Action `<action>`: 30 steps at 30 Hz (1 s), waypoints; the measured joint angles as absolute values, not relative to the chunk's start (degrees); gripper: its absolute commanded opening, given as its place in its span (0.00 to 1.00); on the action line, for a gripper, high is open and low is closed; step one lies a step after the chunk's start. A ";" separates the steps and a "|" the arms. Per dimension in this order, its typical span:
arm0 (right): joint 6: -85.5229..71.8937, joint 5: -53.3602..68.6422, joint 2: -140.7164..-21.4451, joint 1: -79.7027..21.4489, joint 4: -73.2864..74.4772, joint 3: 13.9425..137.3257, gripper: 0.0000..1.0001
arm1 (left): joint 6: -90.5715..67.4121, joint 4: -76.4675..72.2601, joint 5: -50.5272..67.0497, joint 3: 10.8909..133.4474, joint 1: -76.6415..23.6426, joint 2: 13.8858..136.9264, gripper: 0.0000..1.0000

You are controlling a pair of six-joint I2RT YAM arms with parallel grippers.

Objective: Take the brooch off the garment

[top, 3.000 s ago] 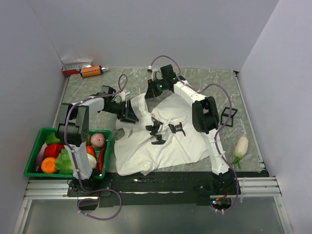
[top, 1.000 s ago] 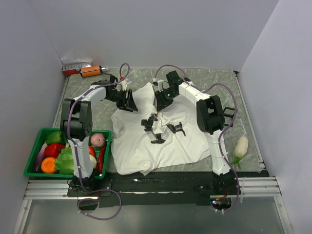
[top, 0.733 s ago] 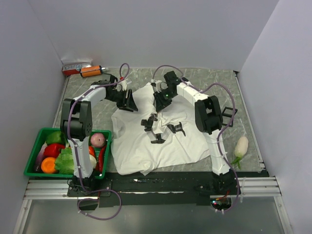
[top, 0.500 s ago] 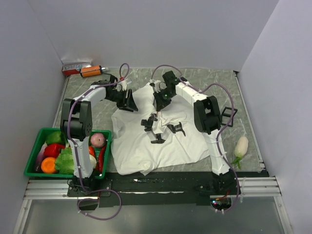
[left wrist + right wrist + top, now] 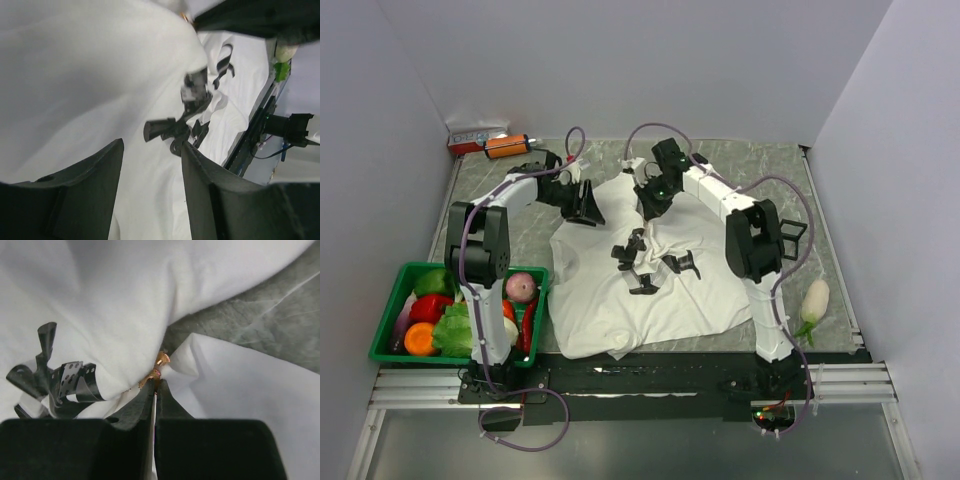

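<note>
left gripper (image 5: 152,145): jaws wide, nothing held, over the garment's upper-left edge in the top view
garment (image 5: 660,300): white tee, rumpled, frame centre, black print mid-front
brooch (image 5: 161,358): tiny orange-gold piece, centre of the right wrist view, sitting in a fold at the cloth's edge
right gripper (image 5: 155,385): jaws closed tight, tips right at the brooch's lower end; cannot tell if it is pinched
progress: brooch not off yet; reach done, grip probably made; left to do is pulling it free of the cloth

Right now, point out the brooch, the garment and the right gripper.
brooch (image 5: 161,359), right wrist view, knurled upper knob.
garment (image 5: 110,295), right wrist view, plain white fold.
right gripper (image 5: 156,386), right wrist view, between shut fingertips.
</note>
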State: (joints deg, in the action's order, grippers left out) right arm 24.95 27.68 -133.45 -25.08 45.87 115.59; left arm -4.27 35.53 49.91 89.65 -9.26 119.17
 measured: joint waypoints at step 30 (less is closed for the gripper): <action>51.35 2.04 -112.75 -37.17 24.75 91.88 0.00 | -38.48 -10.26 65.21 83.57 -11.35 129.34 0.67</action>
